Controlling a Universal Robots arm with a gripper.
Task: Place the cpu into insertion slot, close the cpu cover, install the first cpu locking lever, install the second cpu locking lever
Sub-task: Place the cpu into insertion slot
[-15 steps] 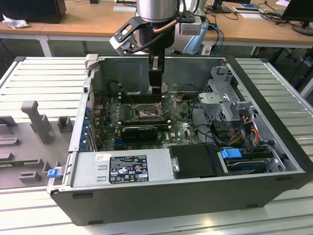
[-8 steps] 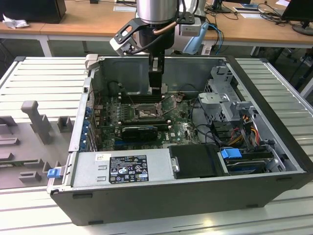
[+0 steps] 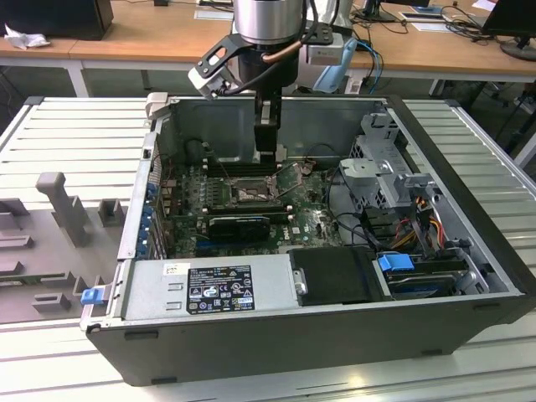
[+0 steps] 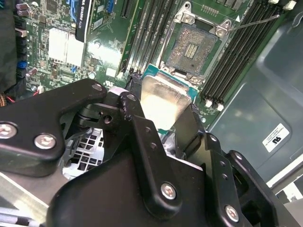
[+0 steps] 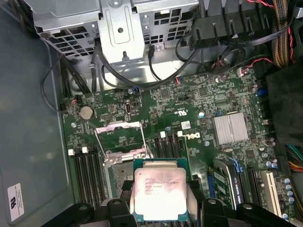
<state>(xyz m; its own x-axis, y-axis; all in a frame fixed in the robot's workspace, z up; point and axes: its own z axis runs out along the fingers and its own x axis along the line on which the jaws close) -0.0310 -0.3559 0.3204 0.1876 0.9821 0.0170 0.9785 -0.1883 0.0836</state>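
The computer case (image 3: 276, 335) lies on its side on the worktop (image 3: 75, 126), open upward. Take the insertion slot (image 3: 249, 193) as the dial's centre in the exterior view. The power supply box (image 3: 209, 289) sits at six o'clock along the near wall, with a card (image 3: 239, 226) between it and the slot. The drive cage (image 3: 377, 167) is at three o'clock. The pincer (image 3: 268, 151) hangs at about one o'clock, above the board. The cpu cover (image 5: 120, 139) stands raised on the slot's edge toward the cage. Memory slots (image 4: 151, 33) flank the slot on two sides. The pincer clasps the cpu (image 5: 158, 191) by opposite edges, over the board just beside the slot, not in it.
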